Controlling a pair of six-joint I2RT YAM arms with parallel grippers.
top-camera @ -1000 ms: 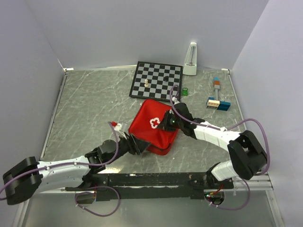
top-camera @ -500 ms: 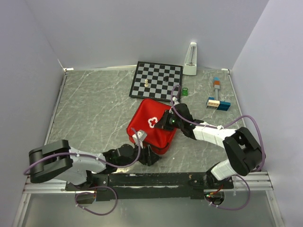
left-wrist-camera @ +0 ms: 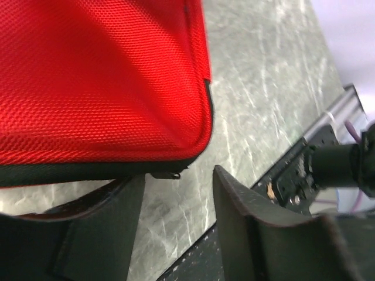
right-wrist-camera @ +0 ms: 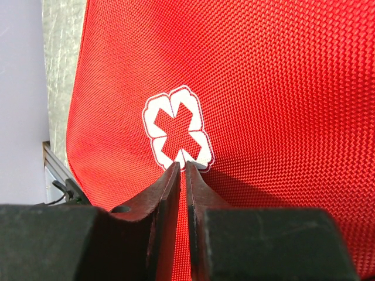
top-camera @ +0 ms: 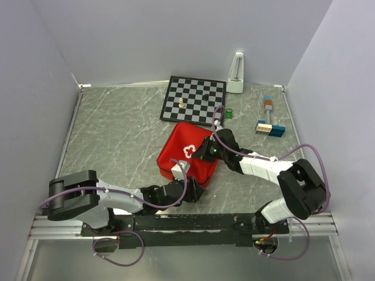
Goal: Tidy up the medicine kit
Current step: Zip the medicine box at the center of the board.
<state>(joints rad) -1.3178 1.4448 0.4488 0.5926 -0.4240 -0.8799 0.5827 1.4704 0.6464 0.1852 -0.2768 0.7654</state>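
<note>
Looking down on the table [top-camera: 117, 134], here's the medicine kit [top-camera: 176, 155] lying cross-side up near the middle, just in front of the chessboard [top-camera: 194, 99], with both arms crowding it. The right gripper [right-wrist-camera: 182, 167] is planted on top: its fingers are drawn almost together, only a sliver between them, tips against the fabric at the lower edge of the white cross [right-wrist-camera: 177, 132]. I see no fold in between, so I read it as pressing, not pinching. The left gripper [left-wrist-camera: 179, 193] comes in low at the near corner, fingers spread and holding nothing, bare table showing between them and the corner just ahead.

How far along? No loose supplies are visible anywhere around the case, and the red cover is down, so I'd judge the packing done. What's left looks like the closing: a small metal zip pull [left-wrist-camera: 166, 174] hangs at the near edge by that corner. Whether the zip is run all the way round, I can't tell from here.

The cover is coarse red woven mesh, soft enough to sag slightly, with rounded corners and black edging [left-wrist-camera: 88, 171] along the seam. The cross is a flat white print. The tabletop is grey marbled stone, smooth and hard.
</note>
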